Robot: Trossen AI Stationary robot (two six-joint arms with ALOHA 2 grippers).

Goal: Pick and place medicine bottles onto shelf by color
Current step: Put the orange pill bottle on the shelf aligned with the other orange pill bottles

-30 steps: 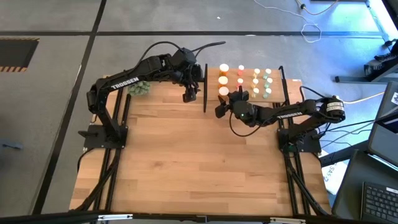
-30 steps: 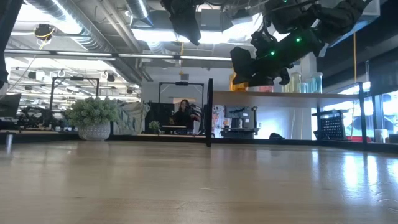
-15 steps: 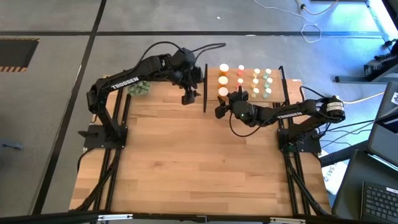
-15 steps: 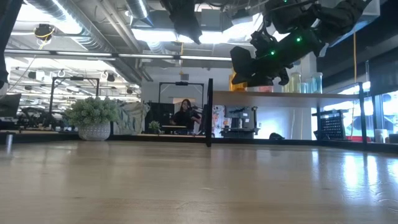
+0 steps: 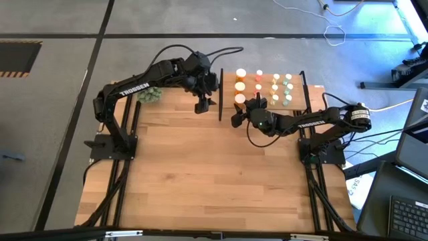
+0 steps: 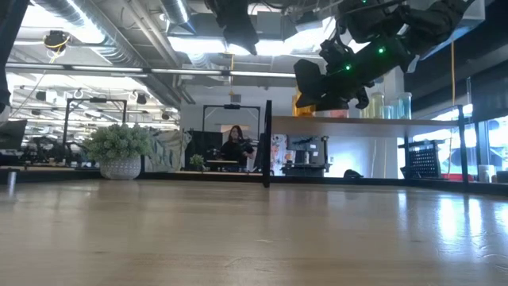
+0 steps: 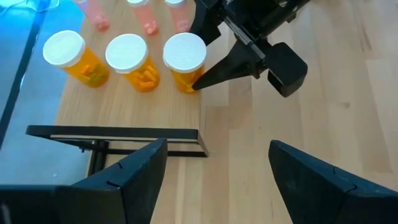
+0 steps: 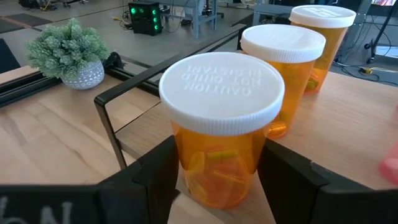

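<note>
The shelf (image 5: 297, 94) stands at the table's far edge, right of centre. It carries rows of medicine bottles: orange (image 5: 241, 74), pink-red (image 5: 259, 75), yellowish (image 5: 275, 87) and green (image 5: 288, 87). My right gripper (image 5: 239, 107) is shut on the nearest orange bottle (image 8: 219, 155), which stands at the shelf's near left corner. My left gripper (image 7: 214, 168) hovers open above the table (image 5: 200, 167), just left of the shelf's left post (image 5: 221, 94). It holds nothing and looks down on the orange row. My right gripper has the nearest orange bottle's lower body (image 8: 186, 171) between its two fingers (image 8: 283, 177), one on each side. The fingers come almost level from the table's near right side. The bottle stands upright with its base on the shelf board (image 7: 81, 102), in line with the two other orange bottles.
A green plant ball in a pale pot (image 5: 150, 95) sits at the table's far left. Thin black posts and rails (image 7: 118, 132) frame the shelf. The wide wooden tabletop nearer the front holds nothing. A person (image 6: 236, 145) shows in the room behind.
My left gripper has turned a little at the wrist while staying over the same spot beside the shelf's left post. My right gripper and the orange bottle have kept still.
</note>
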